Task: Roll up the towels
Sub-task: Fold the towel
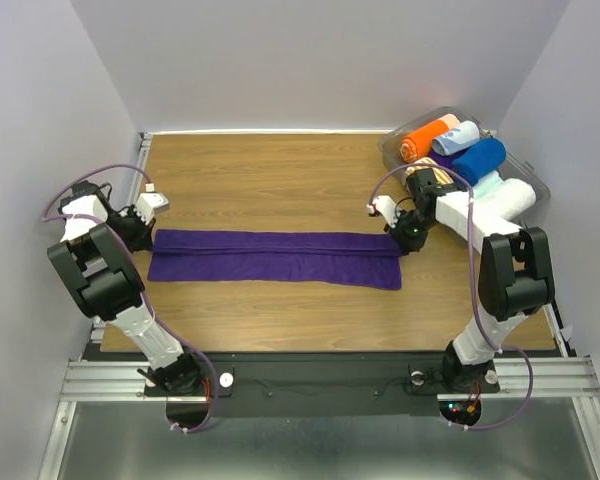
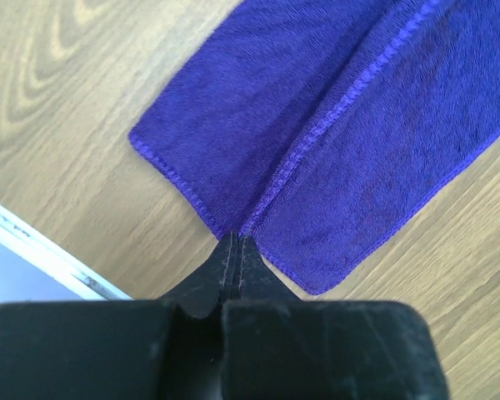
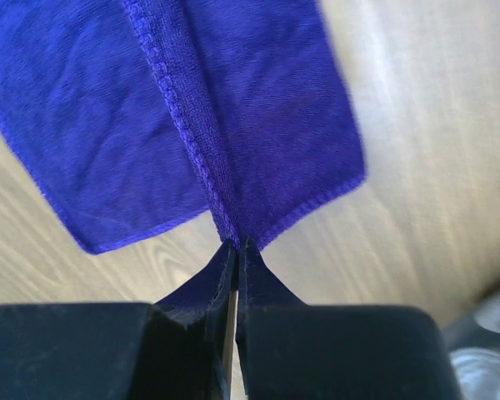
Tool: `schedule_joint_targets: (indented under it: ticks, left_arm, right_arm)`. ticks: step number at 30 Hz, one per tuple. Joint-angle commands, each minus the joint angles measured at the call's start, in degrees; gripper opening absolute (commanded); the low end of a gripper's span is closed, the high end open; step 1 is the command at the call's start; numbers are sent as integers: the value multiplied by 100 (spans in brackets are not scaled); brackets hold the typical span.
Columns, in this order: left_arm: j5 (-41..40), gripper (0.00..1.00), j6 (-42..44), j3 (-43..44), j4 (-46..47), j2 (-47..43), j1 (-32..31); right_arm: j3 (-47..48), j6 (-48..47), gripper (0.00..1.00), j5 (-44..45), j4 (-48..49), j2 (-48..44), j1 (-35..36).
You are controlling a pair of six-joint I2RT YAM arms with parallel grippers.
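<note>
The dark purple towel point(image 1: 275, 257) lies flat across the middle of the wooden table as a long strip, folded lengthwise with a seam down its middle. My left gripper point(image 1: 148, 234) is shut on its left end; in the left wrist view the tips point(image 2: 236, 239) pinch the towel point(image 2: 333, 142) at the seam. My right gripper point(image 1: 406, 238) is shut on its right end; in the right wrist view the tips point(image 3: 237, 244) pinch the towel point(image 3: 233, 108) at the fold. The royal blue towel point(image 1: 478, 160) sits rolled in the bin.
A clear plastic bin point(image 1: 390, 152) stands at the back right. It holds an orange roll point(image 1: 424, 139), a pale blue roll point(image 1: 459, 137), a white roll point(image 1: 517, 196) and a striped roll point(image 1: 436, 180). White walls close the table's back and sides.
</note>
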Motion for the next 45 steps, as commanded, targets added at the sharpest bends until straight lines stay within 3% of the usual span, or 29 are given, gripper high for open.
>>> schedule_joint_targets:
  ticks: [1,15,22,28,38,42,45]
  left_arm:
    - [-59,0,395,-154,-183,-25,17]
    - [248,0,886,374,-929,-200,369]
    - [-76,0,1282,-688,-394,-465,369]
    - [-384,0,1344,-1103,19,-482,360]
    - [-183,0,1203,-857,-86,-403,342]
    - [-218,0,1221,-848,-103,-412,342]
    - [-156,0,1212,-857,-112,-429,343]
  right_arm:
    - [-129,-180,3,-6,-59,-287,88]
    - [-199,-470,1,73,-86,-797,79]
    - [-700,-672,1,100,-33,-718,88]
    - [-1069,-778,2,170,160,-648,88]
    - [-762,-593,16,143,187,-639,106]
    - [-736,-558,30,135,187,-674,114]
    - [-727,-497,29,82,169,-692,149]
